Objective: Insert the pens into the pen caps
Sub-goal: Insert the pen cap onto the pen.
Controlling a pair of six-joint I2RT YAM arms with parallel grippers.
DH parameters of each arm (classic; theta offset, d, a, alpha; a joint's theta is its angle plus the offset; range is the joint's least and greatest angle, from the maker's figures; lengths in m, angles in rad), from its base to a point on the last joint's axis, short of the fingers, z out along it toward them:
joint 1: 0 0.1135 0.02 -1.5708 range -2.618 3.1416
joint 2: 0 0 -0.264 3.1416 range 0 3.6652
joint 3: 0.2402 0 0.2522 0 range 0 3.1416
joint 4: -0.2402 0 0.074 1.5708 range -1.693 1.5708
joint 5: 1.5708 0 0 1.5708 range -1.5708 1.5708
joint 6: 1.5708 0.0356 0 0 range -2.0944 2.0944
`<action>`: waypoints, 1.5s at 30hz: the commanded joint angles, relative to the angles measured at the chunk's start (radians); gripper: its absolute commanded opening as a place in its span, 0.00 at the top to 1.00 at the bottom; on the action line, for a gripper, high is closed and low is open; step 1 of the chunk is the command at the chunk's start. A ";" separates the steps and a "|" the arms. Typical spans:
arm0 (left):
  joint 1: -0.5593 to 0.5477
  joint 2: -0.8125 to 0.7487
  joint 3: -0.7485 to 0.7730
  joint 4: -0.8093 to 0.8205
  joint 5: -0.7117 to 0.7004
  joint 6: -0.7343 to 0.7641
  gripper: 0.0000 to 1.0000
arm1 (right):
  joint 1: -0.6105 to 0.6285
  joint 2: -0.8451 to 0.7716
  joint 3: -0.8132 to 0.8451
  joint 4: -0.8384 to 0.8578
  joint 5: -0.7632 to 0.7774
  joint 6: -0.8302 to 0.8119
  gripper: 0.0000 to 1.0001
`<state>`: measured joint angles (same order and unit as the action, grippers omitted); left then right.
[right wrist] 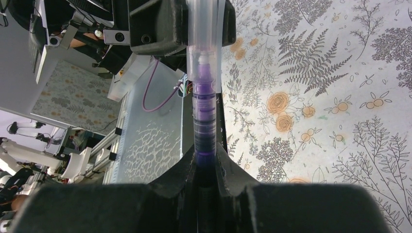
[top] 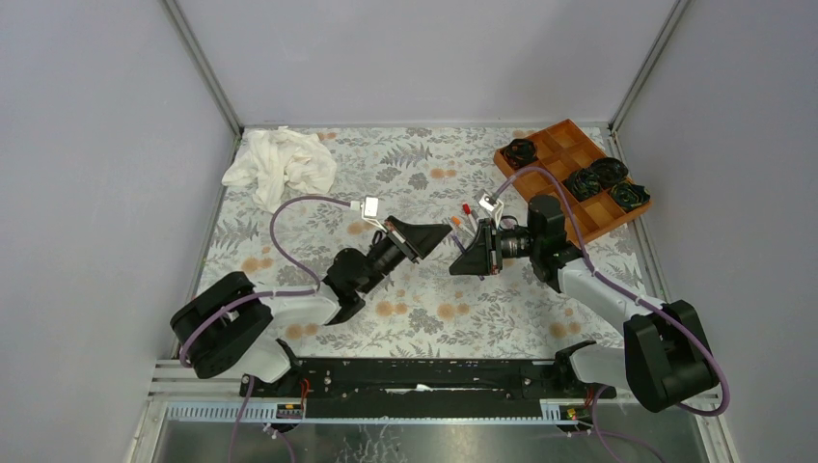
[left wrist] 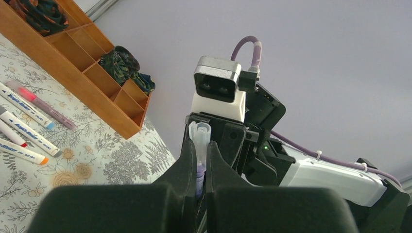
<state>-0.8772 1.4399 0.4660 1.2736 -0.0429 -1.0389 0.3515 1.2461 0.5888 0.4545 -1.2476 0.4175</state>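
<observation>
My right gripper point(right wrist: 207, 153) is shut on a purple pen point(right wrist: 204, 116) that points straight out from its jaws. The pen's tip sits inside a clear pen cap point(right wrist: 205, 34). My left gripper point(left wrist: 200, 145) is shut on that clear cap point(left wrist: 201, 133), with purple showing through it between the fingers. In the top view the two grippers meet nose to nose above mid-table: left point(top: 442, 233), right point(top: 461, 260). Several white pens with coloured tips point(left wrist: 29, 133) lie on the cloth. Small red and orange pieces point(top: 465, 209) lie just behind the grippers.
A wooden compartment tray point(top: 555, 145) stands at the back right and holds black rosette-shaped objects point(top: 584, 181). A crumpled white cloth point(top: 280, 164) lies at the back left. Grey walls close in the flowered table cover on three sides.
</observation>
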 commanded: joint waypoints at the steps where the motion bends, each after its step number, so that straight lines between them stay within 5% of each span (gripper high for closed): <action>1: -0.037 0.022 0.037 -0.054 0.134 0.013 1.00 | -0.011 -0.018 0.001 0.084 0.042 0.014 1.00; 6: -0.038 0.035 0.029 -0.018 0.124 0.010 1.00 | -0.012 -0.026 -0.013 0.142 0.012 0.054 1.00; 15: 0.010 -0.076 0.048 -0.223 0.202 0.082 1.00 | -0.013 -0.033 0.004 0.123 -0.047 0.024 1.00; 32: -0.039 0.005 0.074 -0.148 0.173 0.021 0.98 | -0.013 -0.049 0.012 0.031 0.002 -0.073 1.00; 45: -0.039 -0.099 0.050 -0.256 0.088 0.003 0.51 | -0.013 -0.057 0.013 0.035 -0.019 -0.081 1.00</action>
<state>-0.9039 1.3754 0.5289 1.0592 0.0372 -1.0336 0.3347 1.2121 0.5674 0.4568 -1.2728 0.3527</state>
